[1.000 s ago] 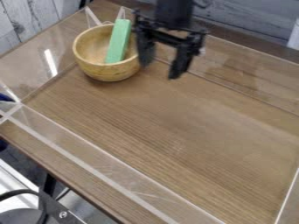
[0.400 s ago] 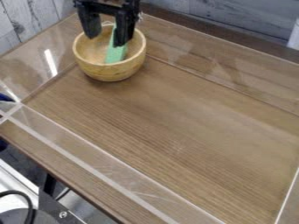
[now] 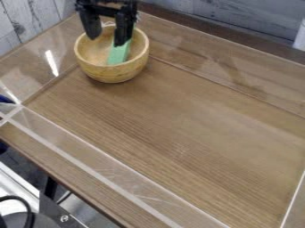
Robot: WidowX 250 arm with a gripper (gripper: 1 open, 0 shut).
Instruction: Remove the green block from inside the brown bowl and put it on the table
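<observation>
The two dark fingers of the one gripper [image 3: 107,34] stand apart above the far part of the bowl, one toward the left of the view and one toward the right, with a gap between them and nothing clamped there. There is one brown bowl [image 3: 111,73], round, light tan and thick-walled, sitting upright near the far left part of the table [image 3: 179,125]. There is one green block [image 3: 117,55], a long flat bar, and it lies inside the bowl, toward the right side of it, its far end close to the right-hand finger. Whether that finger touches it, I cannot tell. The table has a brown wood-grain top with fine streaks running across it, and pale glare shows on its left part. Clear edging [image 3: 89,160] runs slantwise along the near left side, catching light in thin white lines, and more of it shows at the right border. Beyond the table at the lower left is a dark area with a black cable [image 3: 27,203] curling over something pale. A grey ribbed surface [image 3: 7,34] fills the upper left corner. No brand, label or writing can be read.
</observation>
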